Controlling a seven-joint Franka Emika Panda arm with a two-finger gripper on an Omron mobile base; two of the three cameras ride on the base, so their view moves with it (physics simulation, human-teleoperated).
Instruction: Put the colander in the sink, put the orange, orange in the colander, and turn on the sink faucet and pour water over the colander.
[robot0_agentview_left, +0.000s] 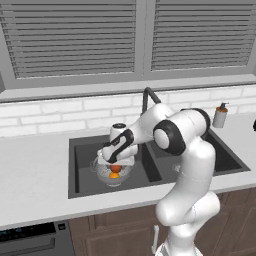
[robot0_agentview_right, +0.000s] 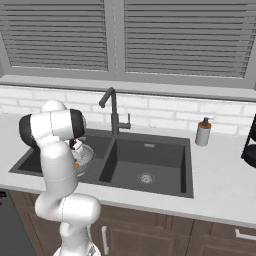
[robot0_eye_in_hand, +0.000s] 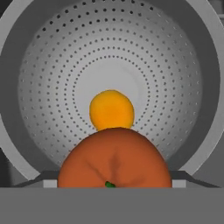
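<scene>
The silver colander (robot0_agentview_left: 103, 173) (robot0_agentview_right: 86, 155) (robot0_eye_in_hand: 153, 65) sits in the left basin of the dark sink (robot0_agentview_left: 80, 170) (robot0_agentview_right: 150, 160). One orange (robot0_eye_in_hand: 111, 110) (robot0_agentview_left: 114, 175) lies at its bottom. My gripper (robot0_agentview_left: 116, 162) hangs just above the colander, pointing down, shut on the second orange (robot0_eye_in_hand: 114, 159) (robot0_agentview_left: 116, 168), which fills the lower hand view and hides the finger tips. The dark sink faucet (robot0_agentview_left: 146, 97) (robot0_agentview_right: 112, 112) stands behind the divider between the basins. Water is out of view.
A white soap bottle (robot0_agentview_left: 220, 116) (robot0_agentview_right: 202, 132) stands on the counter at the sink's right rear corner. My own arm arches over the sink's middle. A white brick backsplash and a shuttered window rise behind the sink, and a dark rack edge (robot0_agentview_right: 249, 145) stands far right.
</scene>
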